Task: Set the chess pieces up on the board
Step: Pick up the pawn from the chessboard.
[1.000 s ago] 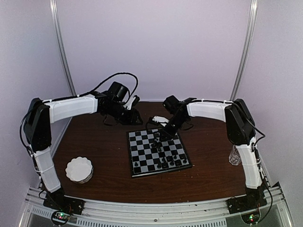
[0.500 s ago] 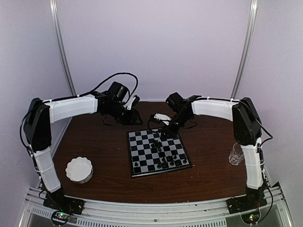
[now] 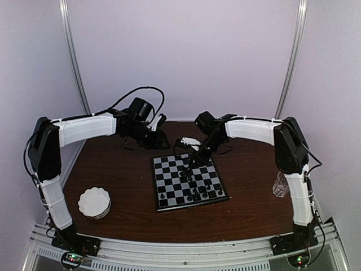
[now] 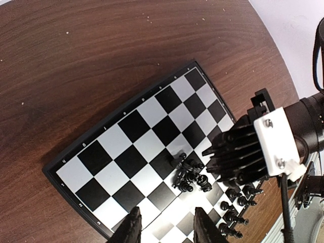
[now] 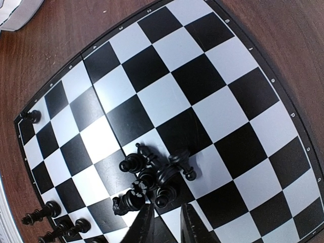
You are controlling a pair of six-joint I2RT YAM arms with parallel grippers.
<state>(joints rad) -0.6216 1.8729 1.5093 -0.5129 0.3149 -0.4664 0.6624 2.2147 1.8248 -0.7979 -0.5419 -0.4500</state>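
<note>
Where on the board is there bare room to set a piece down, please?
Bare squares run from the cluster of chess pieces to the left and far rims of the board. Crowded: that cluster, at the right gripper, and the near-edge row.

The board (image 3: 168,179) of black and pale squares lies flat, slightly askew, near the middle of the tabletop (image 3: 124,169). The small black chess pieces (image 5: 152,177) mostly lie heaped and tipped over near its centre. Others line its near edge, with one alone at its near-left corner.
</note>
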